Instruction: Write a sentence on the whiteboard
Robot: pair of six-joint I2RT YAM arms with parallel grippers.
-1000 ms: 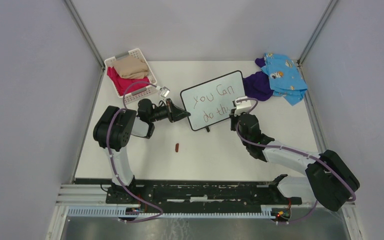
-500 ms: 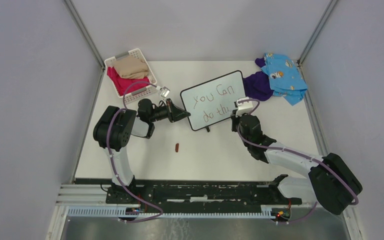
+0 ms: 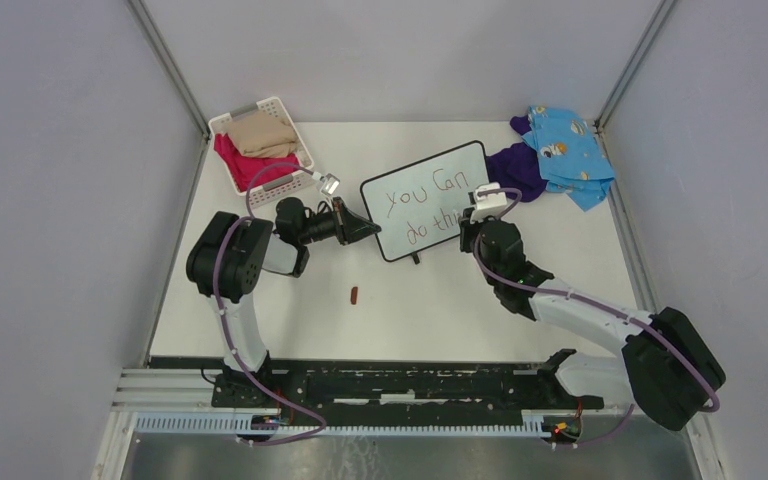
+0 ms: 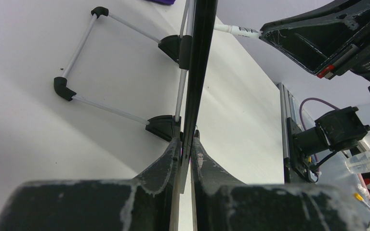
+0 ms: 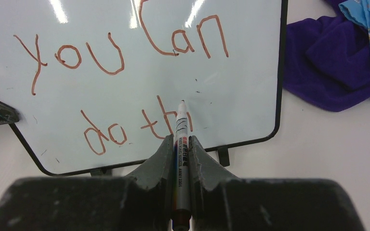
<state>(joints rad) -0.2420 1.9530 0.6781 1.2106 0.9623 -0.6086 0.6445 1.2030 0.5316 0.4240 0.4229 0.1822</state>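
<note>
Sideways, left gripper (image 4: 187,140) pinching whiteboard (image 5: 250,72) edge, right gripper (image 5: 181,142) outstretched, clamping marker (image 5: 181,126)

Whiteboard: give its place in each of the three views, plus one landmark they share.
Top external: the whiteboard sits mid-picture, slightly above centre.
Left wrist: edge-on, a thin black vertical strip at centre, clamped by the left fingers.
Right wrist: it fills the upper left; the marker, gripped by the right fingers, points at it.
Shared landmark: the purple cloth next to the board.
</note>
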